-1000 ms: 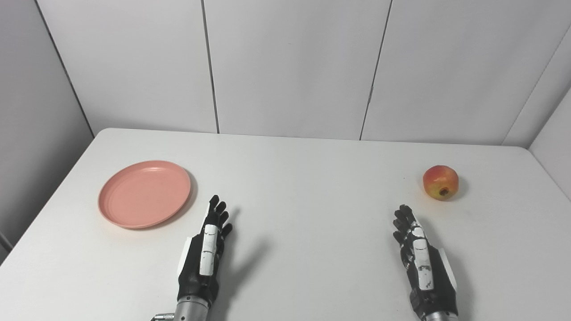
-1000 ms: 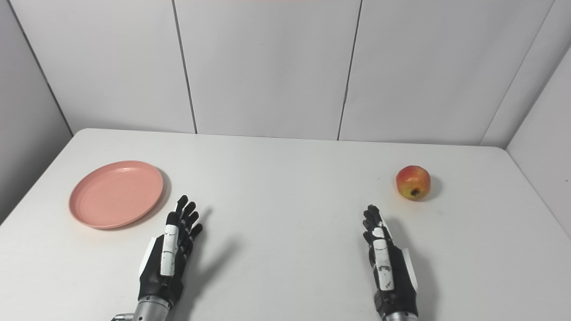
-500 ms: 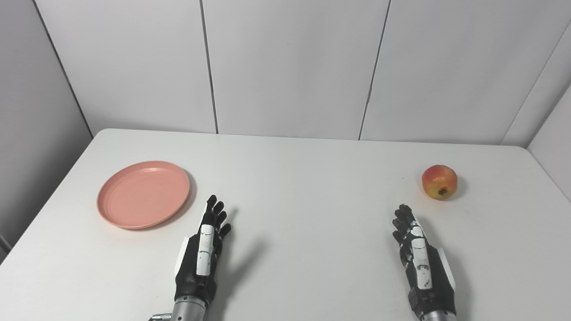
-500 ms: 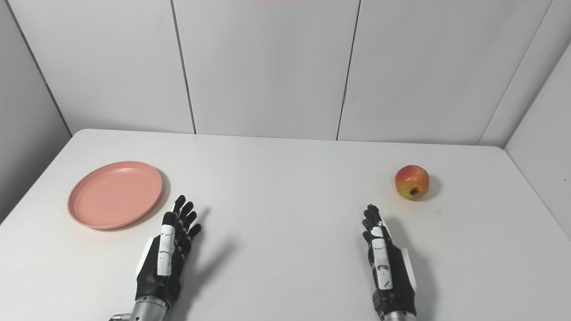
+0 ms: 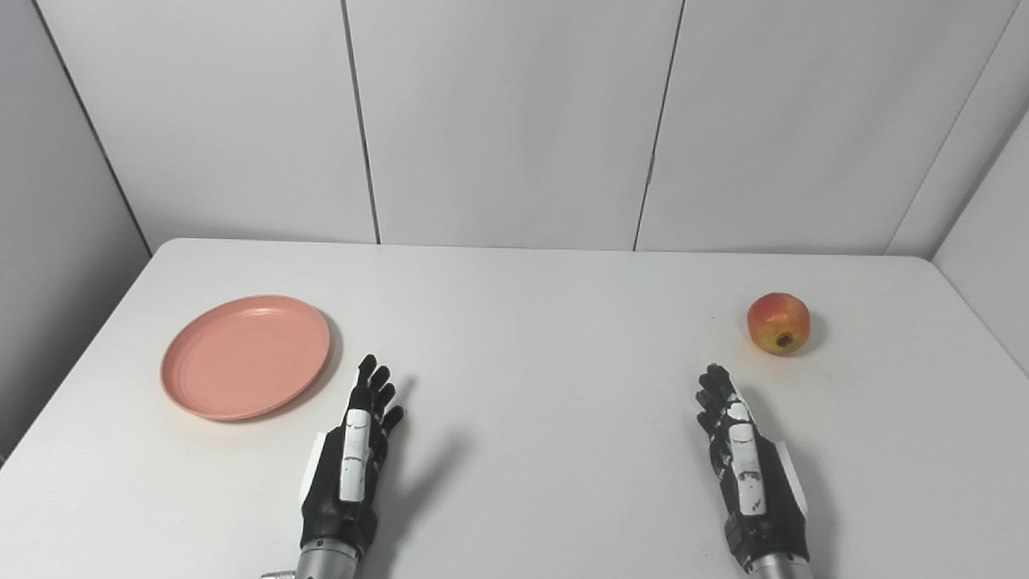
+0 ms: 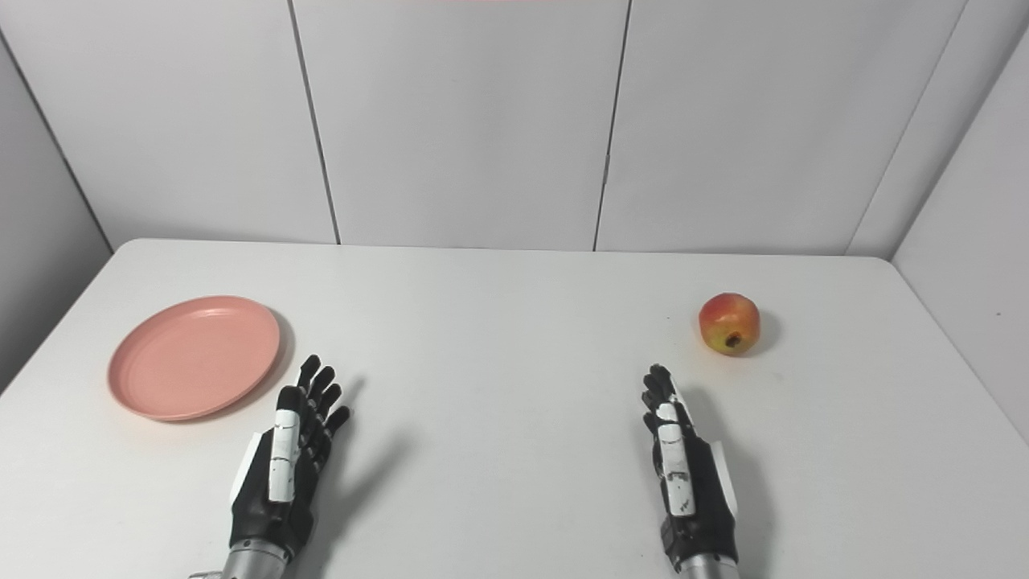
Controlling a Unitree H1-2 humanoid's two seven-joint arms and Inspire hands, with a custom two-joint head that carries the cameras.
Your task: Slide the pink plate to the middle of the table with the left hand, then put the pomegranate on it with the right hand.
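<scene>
Nearest to me, my left robot hand [image 5: 347, 466] reaches over the front of the white bench [image 5: 530, 338], edge-on with its fingers [image 5: 375, 386] stretched forward and slightly spread; it holds nothing and touches nothing that I can see, and its shadow falls on the bench just to its right; my right robot hand [image 5: 748, 466] is level with it on the other side, also empty, its fingers [image 5: 714, 390] straight and apart, pointing away from me. A little farther out and to the left lies the pink plate [image 5: 246, 356], flat on the bench near the left edge; its near right rim is just left of my left fingertips, close but apart from them, and nothing lies in it. Farther out on the right sits the pomegranate [image 5: 778, 322], red shading to yellow, its dark calyx turned toward me; it rests on the bench beyond and a little right of my right fingertips, clearly apart from them, and well apart from the plate. Behind the bench stand pale wall panels [image 5: 514, 121] with dark vertical seams.
</scene>
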